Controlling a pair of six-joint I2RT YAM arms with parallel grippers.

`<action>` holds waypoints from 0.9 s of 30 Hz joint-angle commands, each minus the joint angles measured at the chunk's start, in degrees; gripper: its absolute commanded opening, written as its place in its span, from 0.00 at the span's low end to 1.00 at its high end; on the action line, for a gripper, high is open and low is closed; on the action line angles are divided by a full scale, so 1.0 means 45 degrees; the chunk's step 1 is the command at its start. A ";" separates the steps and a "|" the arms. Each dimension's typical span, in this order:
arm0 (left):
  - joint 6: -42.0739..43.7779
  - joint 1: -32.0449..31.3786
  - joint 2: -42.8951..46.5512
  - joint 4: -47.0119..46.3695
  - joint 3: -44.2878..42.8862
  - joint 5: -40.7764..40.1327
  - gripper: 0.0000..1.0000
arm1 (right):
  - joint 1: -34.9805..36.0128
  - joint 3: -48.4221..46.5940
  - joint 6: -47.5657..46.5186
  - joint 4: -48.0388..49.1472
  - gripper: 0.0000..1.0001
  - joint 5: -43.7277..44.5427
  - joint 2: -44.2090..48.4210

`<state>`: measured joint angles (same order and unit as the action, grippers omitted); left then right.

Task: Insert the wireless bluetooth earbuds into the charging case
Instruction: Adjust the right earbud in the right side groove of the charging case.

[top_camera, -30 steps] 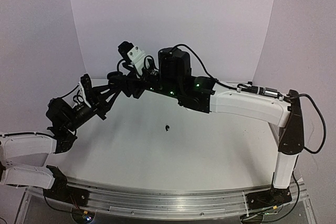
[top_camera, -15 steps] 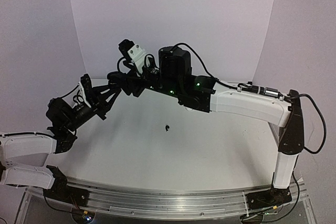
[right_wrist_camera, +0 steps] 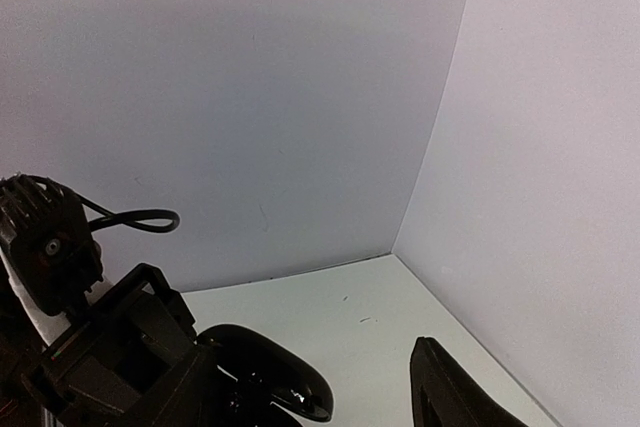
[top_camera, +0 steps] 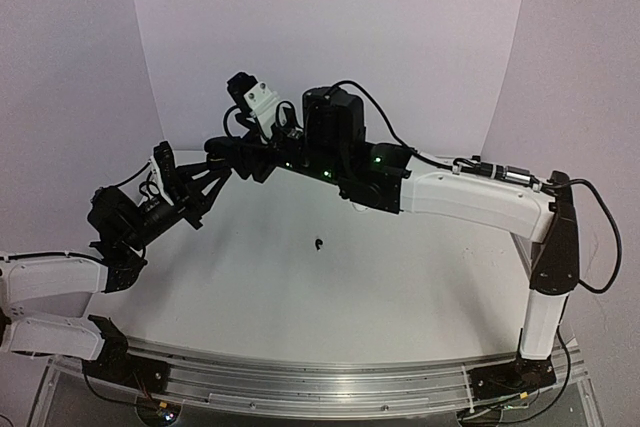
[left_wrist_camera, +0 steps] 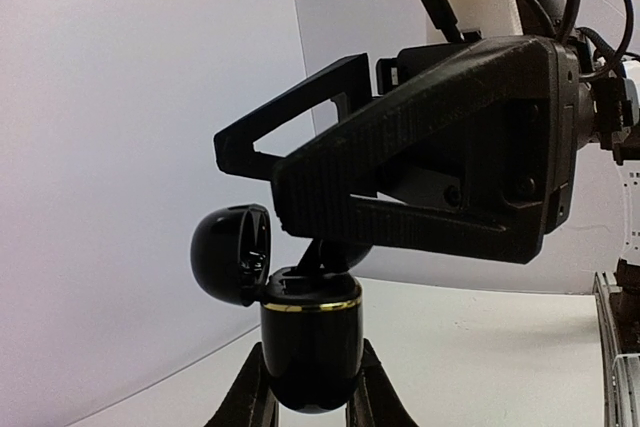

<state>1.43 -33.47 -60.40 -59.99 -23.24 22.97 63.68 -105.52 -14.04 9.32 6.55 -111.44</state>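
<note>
Earbud, black, lies loose on the table, well apart from both arms | charging case upright, lid open, clamped by left gripper to present its wells | right gripper just above opening; fingers part open, holding nothing.

Open black case, lone black earbud

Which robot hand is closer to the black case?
Left. The left gripper clamps the black case from below; the right gripper hangs just over its open top.
</note>
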 commanded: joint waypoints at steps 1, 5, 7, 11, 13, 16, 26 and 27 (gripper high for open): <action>-0.0026 -0.0062 0.0123 -0.0576 -0.0512 0.0248 0.00 | -0.0126 -0.0614 0.0272 0.0208 0.64 0.0156 -0.0175; -0.0138 -0.0061 0.0096 -0.0642 -0.0525 0.0331 0.00 | -0.0184 -0.0662 0.0346 0.0194 0.64 0.0051 -0.0211; -0.0196 -0.0061 0.0100 -0.0673 -0.0507 0.0362 0.00 | -0.0180 -0.0768 0.0347 0.0190 0.64 -0.0008 -0.0277; -0.0201 -0.0061 0.0097 -0.0766 -0.0488 0.0519 0.00 | -0.0235 -0.0910 0.0403 0.0156 0.64 0.0029 -0.0364; -0.0201 -0.0061 0.0112 -0.0797 -0.0480 0.0555 0.00 | -0.0284 -0.0883 0.0454 0.0131 0.64 0.0047 -0.0389; -0.0201 -0.0068 0.0134 -0.0827 -0.0464 0.0542 0.00 | -0.0291 -0.0853 0.0502 0.0097 0.64 0.0060 -0.0418; -0.0201 -0.0061 0.0124 -0.1008 -0.0409 0.0615 0.00 | -0.0381 -0.1172 0.0631 0.0057 0.64 0.0115 -0.0568; -0.0201 -0.0059 0.0130 -0.1016 -0.0402 0.0603 0.00 | -0.0382 -0.1262 0.0666 0.0057 0.64 0.0113 -0.0586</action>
<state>1.19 -33.47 -60.40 -60.62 -23.24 24.36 62.57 -107.59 -12.02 8.95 6.31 -112.71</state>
